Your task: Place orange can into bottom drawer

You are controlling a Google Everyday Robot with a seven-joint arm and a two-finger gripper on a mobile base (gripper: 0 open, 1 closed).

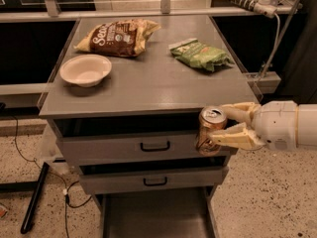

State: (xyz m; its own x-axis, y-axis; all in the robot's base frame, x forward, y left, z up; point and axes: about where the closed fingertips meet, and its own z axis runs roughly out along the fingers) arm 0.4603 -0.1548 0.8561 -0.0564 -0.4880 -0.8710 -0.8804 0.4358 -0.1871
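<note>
Claw (pixel 218 127), orange can (pixel 212 119) above bottom drawer (pixel 153 218)

The gripper (pixel 218 125) reaches in from the right, in front of the near right corner of the grey cabinet (pixel 148 86). Its pale fingers (pixel 237 136) clamp the orange can (pixel 207 129) from both sides. The can stands roughly upright in the air, level with the top drawer (pixel 124 147) and above the right side of the bottom drawer (pixel 153 217), which is pulled out with its flat grey floor showing. The middle drawer (pixel 119 181) sits between them, slightly out. On the cabinet top lie a brown chip bag (pixel 119 36) at far left, a green chip bag (pixel 199 54) at far right, and a white bowl (pixel 85 70) near the left edge.
</note>
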